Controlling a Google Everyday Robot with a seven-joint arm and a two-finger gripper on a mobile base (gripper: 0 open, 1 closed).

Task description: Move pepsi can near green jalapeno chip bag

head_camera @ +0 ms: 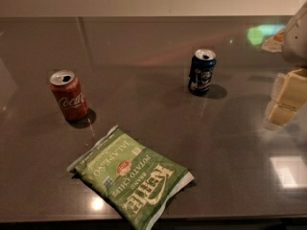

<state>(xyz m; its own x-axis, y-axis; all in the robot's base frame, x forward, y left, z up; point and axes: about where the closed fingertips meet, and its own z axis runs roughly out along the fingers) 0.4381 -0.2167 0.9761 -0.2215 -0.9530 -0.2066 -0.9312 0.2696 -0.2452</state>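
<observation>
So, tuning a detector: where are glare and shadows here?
Camera view: white glare on the dark glossy countertop at lower right and beside the flat green jalapeno chip bag; navy-blue pepsi can and red Coca-Cola can cast shadows rightward; pale gripper at right edge.

A glossy dark grey tabletop (pixel 230 143) is carrying three things, all apart. The small navy-blue pepsi can (pixel 201 72) is standing upright toward the back, the red Coca-Cola can (pixel 69 96) is standing at left, and the flat green jalapeno chip bag (pixel 132 177) is lying near the front edge. The cream-coloured gripper (pixel 287 98) is hanging at the right edge.
</observation>
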